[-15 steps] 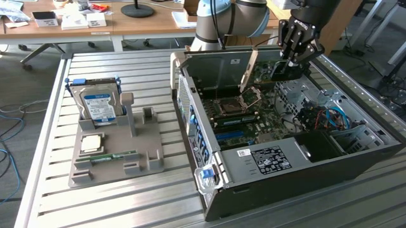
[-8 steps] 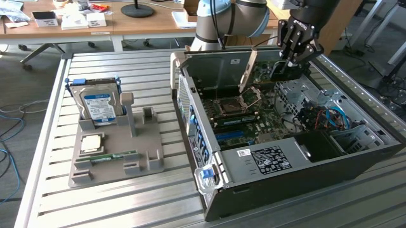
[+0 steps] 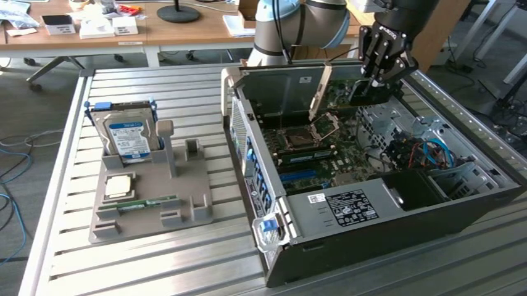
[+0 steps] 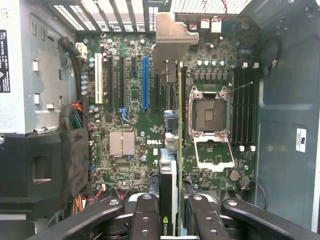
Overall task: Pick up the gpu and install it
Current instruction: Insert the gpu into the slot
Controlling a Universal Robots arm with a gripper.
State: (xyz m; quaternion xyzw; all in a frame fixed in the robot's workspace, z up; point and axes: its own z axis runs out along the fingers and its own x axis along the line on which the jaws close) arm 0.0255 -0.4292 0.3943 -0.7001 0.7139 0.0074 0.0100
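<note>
Jaws closed on the gpu (image 3: 365, 92) (image 4: 169, 185), gripping one long edge. Card stands edge-on inside the open case (image 3: 461, 203), over the motherboard (image 4: 130, 120), between the blue slot (image 4: 145, 82) and the CPU socket (image 4: 209, 114). Silver bracket (image 4: 172, 37) near the case's rear wall. Cannot tell if the card's far edge touches a slot. Hard drive (image 3: 130, 132) well apart in the grey holder on the table (image 3: 189, 259).

Exterior view: high, well back, angled down over table (image 3: 165, 259) and open case (image 3: 387, 246). Wrist view: close, facing straight into case — sharing motherboard (image 4: 135, 125) and gpu (image 4: 168, 192) with exterior.
</note>
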